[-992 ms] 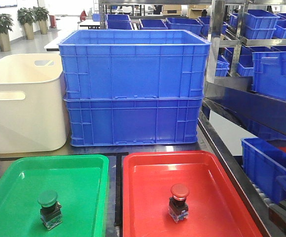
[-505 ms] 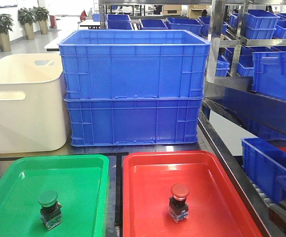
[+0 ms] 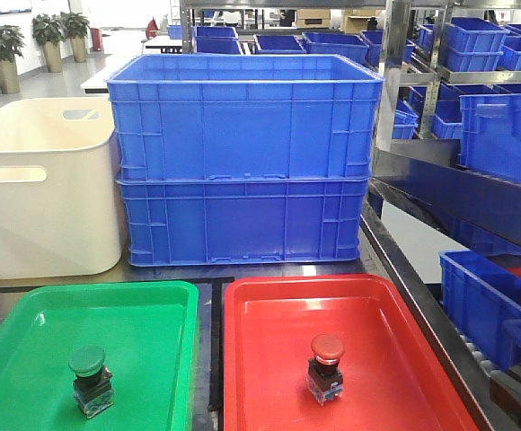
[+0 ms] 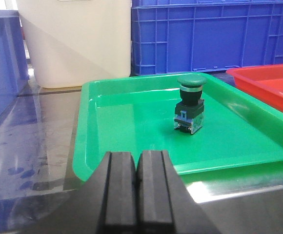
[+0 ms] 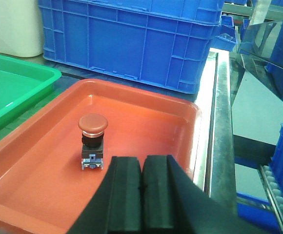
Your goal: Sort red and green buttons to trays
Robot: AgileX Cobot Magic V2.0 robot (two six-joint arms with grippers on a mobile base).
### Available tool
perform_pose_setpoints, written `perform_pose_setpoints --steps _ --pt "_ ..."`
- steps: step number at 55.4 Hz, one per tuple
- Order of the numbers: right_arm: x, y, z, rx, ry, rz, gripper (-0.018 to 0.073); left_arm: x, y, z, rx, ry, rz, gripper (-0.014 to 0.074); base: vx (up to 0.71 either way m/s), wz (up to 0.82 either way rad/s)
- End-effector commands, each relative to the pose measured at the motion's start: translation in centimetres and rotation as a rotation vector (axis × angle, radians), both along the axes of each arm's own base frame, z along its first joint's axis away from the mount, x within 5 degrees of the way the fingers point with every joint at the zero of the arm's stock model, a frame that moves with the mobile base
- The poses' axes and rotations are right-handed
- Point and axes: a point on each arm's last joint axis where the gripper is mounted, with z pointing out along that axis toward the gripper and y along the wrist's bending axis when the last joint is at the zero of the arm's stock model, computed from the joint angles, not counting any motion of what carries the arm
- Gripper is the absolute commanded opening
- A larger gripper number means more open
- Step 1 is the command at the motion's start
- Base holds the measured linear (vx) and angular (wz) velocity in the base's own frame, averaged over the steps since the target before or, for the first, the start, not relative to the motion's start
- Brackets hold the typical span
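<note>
Sorting looks done — green button [image 3: 90, 379] upright in the green tray [image 3: 153, 314], red button [image 3: 325, 366] upright in the red tray [image 3: 269, 314]. Left hand [image 4: 136, 195] and right hand [image 5: 142, 195] pressed together, empty, clear of both. Nothing left but retreat. Glossy steel bench [image 4: 34, 141]; blue crates [image 3: 242, 162], cream tub [image 3: 45, 189] behind — warehouse shelving around.

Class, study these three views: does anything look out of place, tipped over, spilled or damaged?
Nothing stands out. The green button stands upright in the green tray, the red button upright in the red tray. The left gripper and right gripper are shut, holding nothing, clear of both buttons.
</note>
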Motion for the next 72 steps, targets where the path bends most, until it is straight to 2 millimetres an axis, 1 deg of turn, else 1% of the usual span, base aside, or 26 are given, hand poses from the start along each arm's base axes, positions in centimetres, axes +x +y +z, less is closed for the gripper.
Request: perform_pose_setpoints --steps 1,27,31,34,36,41,45,51,57,61,65,68,72 --pt "0.0 0.3 1.7 0.026 -0.097 0.032 -0.0012 -0.2 0.0 1.7 -0.018 -0.108 -0.004 -0.0005 0.00 0.00" --pt "0.0 0.3 1.6 0.015 -0.100 0.033 -0.0012 -0.2 0.0 1.7 -0.018 -0.108 -0.004 -0.0004 0.00 0.00" --pt "0.0 0.3 1.6 0.045 -0.089 0.029 -0.0012 -0.2 0.0 1.7 -0.018 -0.108 -0.004 -0.0004 0.00 0.00" --pt "-0.1 0.3 1.3 0.068 -0.077 0.029 -0.0012 -0.2 0.0 1.7 -0.018 -0.108 -0.004 -0.0004 0.00 0.00" --pt "-0.5 0.2 0.7 0.081 -0.070 0.029 -0.0012 -0.2 0.0 1.7 -0.018 -0.108 -0.004 -0.0004 0.00 0.00" --pt "-1.5 -0.1 -1.4 0.077 -0.060 0.038 -0.0012 -0.2 0.0 1.7 -0.018 -0.108 -0.004 -0.0004 0.00 0.00" --pt "-2.6 -0.7 -3.7 0.086 -0.081 0.025 -0.0012 -0.2 0.0 1.7 -0.018 -0.108 -0.004 -0.0004 0.00 0.00" --pt "-4.3 -2.6 -6.6 0.217 -0.141 -0.105 -0.0012 -0.2 0.0 1.7 -0.018 -0.108 -0.004 -0.0004 0.00 0.00" --pt "-6.0 -3.9 -9.1 0.243 -0.219 -0.220 -0.0012 -0.2 0.0 1.7 -0.018 -0.108 -0.004 -0.0004 0.00 0.00" --pt "-7.2 -4.4 -10.1 0.244 -0.290 -0.267 -0.0012 -0.2 0.0 1.7 -0.018 -0.108 -0.004 -0.0004 0.00 0.00" --pt "-8.0 -4.6 -10.2 0.226 -0.307 -0.298 -0.0012 -0.2 0.0 1.7 -0.018 -0.108 -0.004 -0.0004 0.00 0.00" --pt "-8.4 -4.7 -10.1 0.228 -0.331 -0.297 -0.0012 -0.2 0.0 1.7 -0.018 -0.108 -0.004 -0.0004 0.00 0.00" --pt "-8.4 -4.6 -10.1 0.230 -0.330 -0.295 -0.0012 -0.2 0.0 1.7 -0.018 -0.109 -0.004 -0.0004 0.00 0.00"
